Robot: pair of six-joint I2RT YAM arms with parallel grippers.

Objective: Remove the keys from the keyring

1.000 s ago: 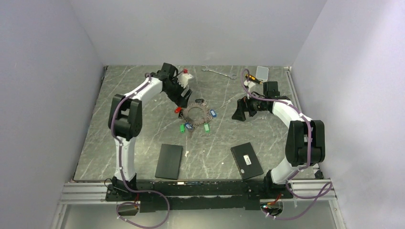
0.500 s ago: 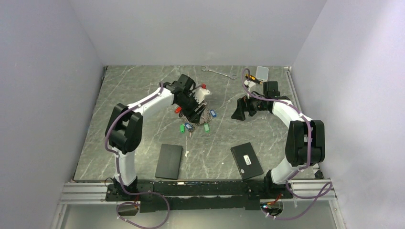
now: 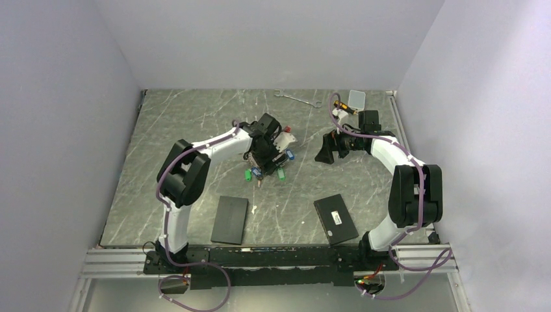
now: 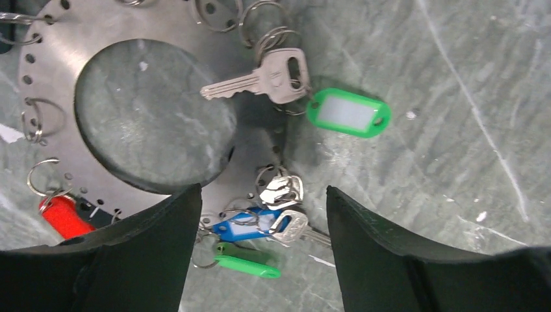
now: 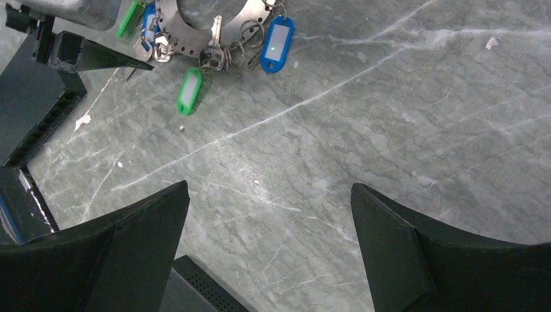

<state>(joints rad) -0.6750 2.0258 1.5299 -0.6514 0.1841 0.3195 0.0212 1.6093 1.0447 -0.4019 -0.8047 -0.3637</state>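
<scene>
Grey marble table (image 3: 286, 208): the left gripper (image 3: 268, 155) hangs directly over the keyring (image 4: 256, 156), a flat grey metal ring lying flat on the stone, its band pierced all round with small holes. The jaws stand apart and grip nothing. Seen from the wrist, the two black fingers (image 4: 143, 260) straddle the ring's near edge, where a knot of keys (image 4: 282, 195) lies on small split rings, with a blue tag (image 4: 250, 232) and a green tag (image 4: 247, 265) just outside the rim. A silver key (image 4: 260, 79) lies across the ring's band, a second green tag (image 4: 349, 114) just beyond its head, and a red tag (image 4: 62, 218) rests at the rim on the opposite side. The right gripper (image 3: 325, 153) sits to the right of the keyring, apart from it, jaws spread wide and empty. Two black boxes (image 3: 230, 220) lie on the arm-base side of the keyring, well apart from it. A wrench (image 3: 297, 98) lies on the far side.
</scene>
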